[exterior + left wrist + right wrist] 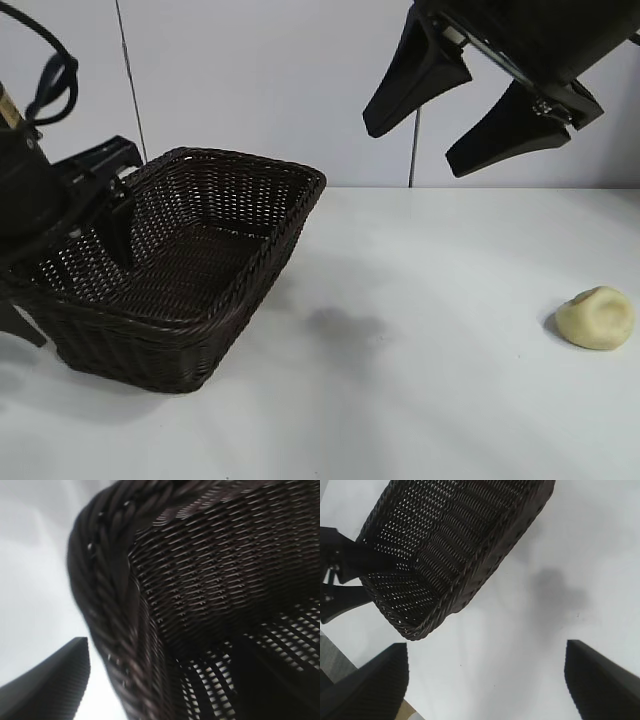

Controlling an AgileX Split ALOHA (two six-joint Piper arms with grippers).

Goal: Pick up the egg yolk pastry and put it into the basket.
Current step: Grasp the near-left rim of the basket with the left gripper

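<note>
The egg yolk pastry (596,318) sits alone near the tabletop's right edge, well apart from the basket (250,262) at the left. The left hand (112,215) straddles the basket's wall, fingers spread, gripping nothing. The right hand (478,100) hangs high, wide open and empty; it should descend squarely over the pastry and close gently.

You've got a plain white table (420,400), matte, with soft diffuse shadows on it. Behind its far edge stands a pale grey wall (260,80) of panels split by thin dark vertical seams (128,80).
</note>
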